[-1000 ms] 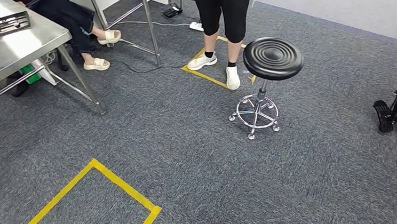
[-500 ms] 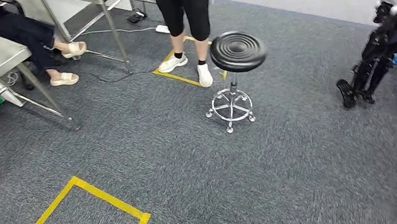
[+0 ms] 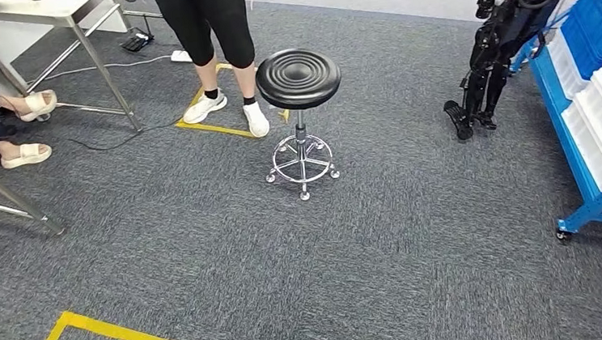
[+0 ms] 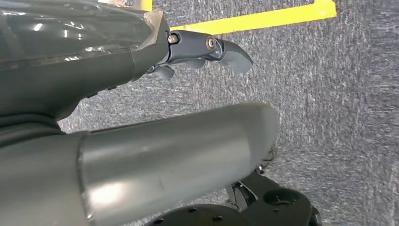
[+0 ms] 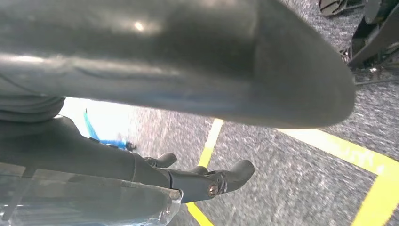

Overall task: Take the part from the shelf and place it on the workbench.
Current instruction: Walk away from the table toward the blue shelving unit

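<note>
Left hand (image 4: 202,52) hangs over the carpet, fingers (image 4: 235,54) loose, holding nothing. Stool (image 3: 299,78) mid-floor. Blue shelf (image 3: 593,106) at right; part not made out. Right hand (image 5: 207,181) likewise empty. Best approach: square up to the shelf first.

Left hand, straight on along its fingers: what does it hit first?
Likely the grey carpet floor. The left hand hangs with nothing in its fingers, which point toward carpet beside a yellow tape line. Depth is unclear; nothing else shows in that line.
</note>
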Controlling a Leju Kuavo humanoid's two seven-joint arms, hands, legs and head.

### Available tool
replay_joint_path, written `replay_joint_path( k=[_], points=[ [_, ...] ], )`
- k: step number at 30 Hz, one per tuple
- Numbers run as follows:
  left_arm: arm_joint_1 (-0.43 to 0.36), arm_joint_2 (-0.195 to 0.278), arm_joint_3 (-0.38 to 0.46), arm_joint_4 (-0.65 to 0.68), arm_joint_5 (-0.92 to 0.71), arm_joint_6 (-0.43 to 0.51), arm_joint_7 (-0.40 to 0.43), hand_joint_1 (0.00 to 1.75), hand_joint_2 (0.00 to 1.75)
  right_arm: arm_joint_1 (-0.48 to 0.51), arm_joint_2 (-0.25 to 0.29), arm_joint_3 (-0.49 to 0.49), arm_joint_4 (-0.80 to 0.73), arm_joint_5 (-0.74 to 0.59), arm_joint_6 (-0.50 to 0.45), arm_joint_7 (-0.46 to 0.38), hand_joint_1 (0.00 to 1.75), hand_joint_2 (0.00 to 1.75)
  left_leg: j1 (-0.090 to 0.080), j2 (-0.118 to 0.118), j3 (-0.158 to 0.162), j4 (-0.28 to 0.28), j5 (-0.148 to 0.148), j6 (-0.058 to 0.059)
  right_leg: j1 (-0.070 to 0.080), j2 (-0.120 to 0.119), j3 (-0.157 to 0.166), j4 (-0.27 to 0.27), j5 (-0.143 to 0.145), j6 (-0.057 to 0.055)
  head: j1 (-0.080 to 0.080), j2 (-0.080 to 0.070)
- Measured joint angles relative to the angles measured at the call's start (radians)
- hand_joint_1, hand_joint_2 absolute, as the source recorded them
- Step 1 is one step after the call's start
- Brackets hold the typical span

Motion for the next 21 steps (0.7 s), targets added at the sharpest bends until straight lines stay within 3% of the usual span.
replay_joint_path(
  k=[1, 2, 3, 4, 5, 6, 8, 9, 10, 12, 14, 16, 17, 19, 21],
  points=[
    [-0.001, 0.0, 0.0, 0.0, 0.0, 0.0, 0.0, 0.0, 0.0, 0.001, 0.0, 0.0, 0.001, 0.0, 0.0, 0.0, 0.0, 0.0, 0.0, -0.008, 0.024, -0.059, 0.027, 0.008, 0.001, 0.021, -0.008, 0.002, 0.002, 0.01, 0.0, 0.0],
    [-0.003, 0.0, -0.001, -0.001, -0.001, 0.0, 0.0, 0.0, 0.0, 0.003, 0.001, 0.0, 0.001, 0.0, 0.0, 0.0, 0.0, 0.0, 0.0, -0.012, 0.048, -0.116, 0.053, 0.019, 0.003, 0.026, -0.018, 0.01, 0.001, 0.019, 0.001, 0.0],
    [-0.005, -0.001, -0.001, -0.001, -0.001, 0.0, 0.0, 0.0, 0.0, 0.003, 0.002, 0.0, 0.002, 0.0, 0.0, -0.001, 0.0, 0.0, -0.002, -0.005, 0.051, -0.13, 0.055, 0.031, 0.005, 0.015, -0.034, 0.029, -0.007, 0.027, 0.003, 0.0],
    [-0.006, 0.0, -0.001, -0.002, -0.002, 0.001, 0.0, 0.0, 0.0, 0.004, 0.003, 0.0, 0.002, 0.0, 0.0, -0.001, 0.0, 0.0, -0.003, 0.011, 0.051, -0.134, 0.059, 0.041, 0.005, -0.009, -0.054, 0.063, -0.024, 0.027, 0.005, 0.0],
    [-0.005, 0.0, -0.001, -0.002, -0.002, 0.001, 0.0, 0.0, 0.0, 0.002, 0.004, 0.0, 0.002, 0.0, 0.0, -0.002, 0.0, 0.0, -0.005, 0.025, 0.05, -0.135, 0.061, 0.046, 0.005, -0.04, -0.082, 0.122, -0.052, 0.023, 0.007, 0.0],
    [-0.003, 0.0, -0.001, -0.002, -0.002, 0.001, 0.0, 0.0, 0.0, 0.0, 0.004, 0.0, 0.002, 0.0, -0.001, -0.004, 0.0, 0.0, -0.007, 0.039, 0.049, -0.135, 0.06, 0.049, 0.004, -0.056, -0.115, 0.19, -0.081, 0.019, 0.008, 0.0],
    [-0.001, 0.001, -0.002, -0.002, -0.003, 0.002, 0.001, 0.0, 0.0, -0.001, 0.005, 0.0, 0.002, 0.002, -0.002, -0.007, 0.0, 0.0, -0.01, 0.068, 0.047, -0.135, 0.06, 0.049, 0.0, -0.068, -0.157, 0.285, -0.112, 0.022, 0.008, 0.0],
    [-0.001, 0.001, -0.002, -0.002, -0.003, 0.002, 0.002, 0.0, 0.0, -0.001, 0.006, 0.0, 0.002, 0.002, -0.003, -0.007, 0.0, 0.0, -0.01, 0.08, 0.046, -0.135, 0.059, 0.048, -0.003, -0.072, -0.149, 0.277, -0.105, 0.03, 0.009, 0.0],
    [-0.002, 0.001, -0.002, -0.002, -0.003, 0.002, 0.003, 0.0, 0.0, 0.0, 0.006, 0.0, 0.002, 0.003, -0.004, -0.007, 0.0, 0.0, -0.01, 0.092, 0.048, -0.134, 0.058, 0.047, -0.006, -0.078, -0.122, 0.231, -0.087, 0.039, 0.009, 0.0],
    [-0.002, 0.001, -0.003, -0.002, -0.003, 0.002, 0.005, 0.0, 0.0, -0.001, 0.006, 0.0, 0.002, 0.006, -0.006, -0.008, 0.0, 0.0, -0.012, 0.113, 0.053, -0.134, 0.054, 0.039, -0.009, -0.12, -0.04, 0.089, -0.042, 0.053, 0.009, 0.0],
    [-0.004, 0.001, -0.003, -0.002, -0.004, 0.003, 0.007, 0.0, 0.0, -0.005, 0.006, 0.0, 0.002, 0.009, -0.007, -0.009, 0.0, 0.0, -0.016, 0.131, 0.06, -0.134, 0.048, 0.027, -0.003, -0.151, 0.002, 0.011, -0.019, 0.048, 0.008, 0.0],
    [-0.007, 0.001, -0.003, -0.003, -0.004, 0.004, 0.009, 0.0, 0.0, -0.006, 0.005, 0.0, 0.003, 0.01, -0.009, -0.009, 0.0, 0.0, -0.015, 0.149, 0.07, -0.139, 0.046, 0.014, 0.004, -0.137, -0.003, 0.007, -0.016, 0.034, 0.007, 0.0],
    [-0.01, 0.0, -0.003, -0.004, -0.005, 0.004, 0.01, 0.0, 0.0, -0.005, 0.005, 0.0, 0.003, 0.01, -0.011, -0.01, 0.0, 0.0, -0.012, 0.149, 0.074, -0.139, 0.042, 0.007, -0.001, -0.125, -0.002, 0.004, -0.015, 0.027, 0.006, 0.0],
    [-0.013, -0.001, -0.003, -0.005, -0.005, 0.004, 0.01, 0.0, 0.0, -0.005, 0.005, 0.0, 0.004, 0.01, -0.012, -0.01, 0.0, 0.0, -0.007, 0.105, 0.061, -0.097, 0.007, -0.002, -0.01, -0.104, 0.004, -0.002, -0.01, 0.011, 0.002, 0.0],
    [-0.011, -0.002, -0.003, -0.006, -0.006, 0.004, 0.014, 0.0, 0.0, -0.005, 0.004, 0.0, 0.004, 0.011, -0.013, -0.013, 0.0, 0.0, -0.004, 0.045, 0.004, 0.028, -0.065, -0.005, -0.011, -0.082, 0.004, -0.004, -0.006, -0.002, -0.003, 0.0]
  ],
)
